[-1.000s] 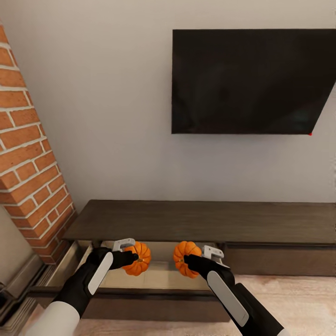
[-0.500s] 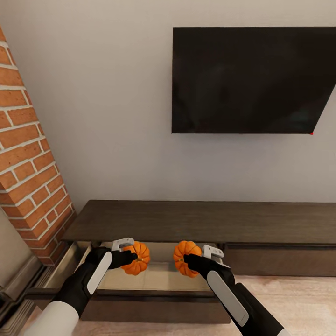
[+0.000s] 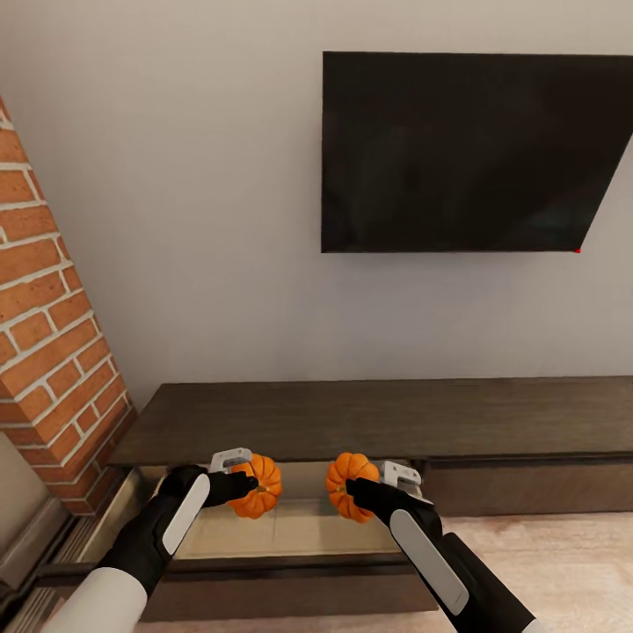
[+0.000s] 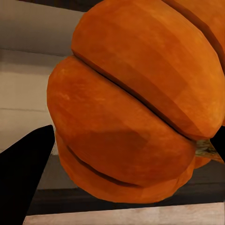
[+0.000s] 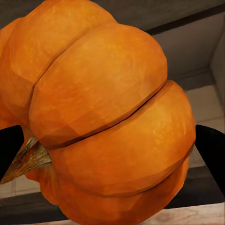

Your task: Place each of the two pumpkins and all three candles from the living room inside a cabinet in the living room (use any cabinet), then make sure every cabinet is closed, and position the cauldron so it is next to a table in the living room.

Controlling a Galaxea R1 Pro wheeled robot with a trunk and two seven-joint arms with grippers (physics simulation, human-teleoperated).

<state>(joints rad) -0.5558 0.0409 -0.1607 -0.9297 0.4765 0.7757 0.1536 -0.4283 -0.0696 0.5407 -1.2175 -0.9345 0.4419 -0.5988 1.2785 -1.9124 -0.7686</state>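
As seen from the head camera: left gripper (image 3: 237, 476) clamped on a small round orange ribbed pumpkin (image 3: 258, 485); right gripper (image 3: 380, 486) clamped on a second small orange ribbed pumpkin (image 3: 349, 485). Both pumpkins held side by side, apart from each other, above the pale interior of the open compartment of the long, low dark brown wood-grain cabinet (image 3: 378, 417), just in front of its top board. Large black flat screen (image 3: 470, 151) mounted on the pale wall above the cabinet; red brick column (image 3: 54, 330) to the left; light wooden floor (image 3: 545, 563) at lower right.

From the left wrist camera: orange ribbed pumpkin (image 4: 136, 103) pinched between two black fingertips (image 4: 26, 168), stub of stem at one side.

From the right wrist camera: orange ribbed pumpkin (image 5: 103, 117) gripped between black fingertips (image 5: 212, 150), brownish stem (image 5: 26, 159) pointing sideways, pale cabinet interior behind.
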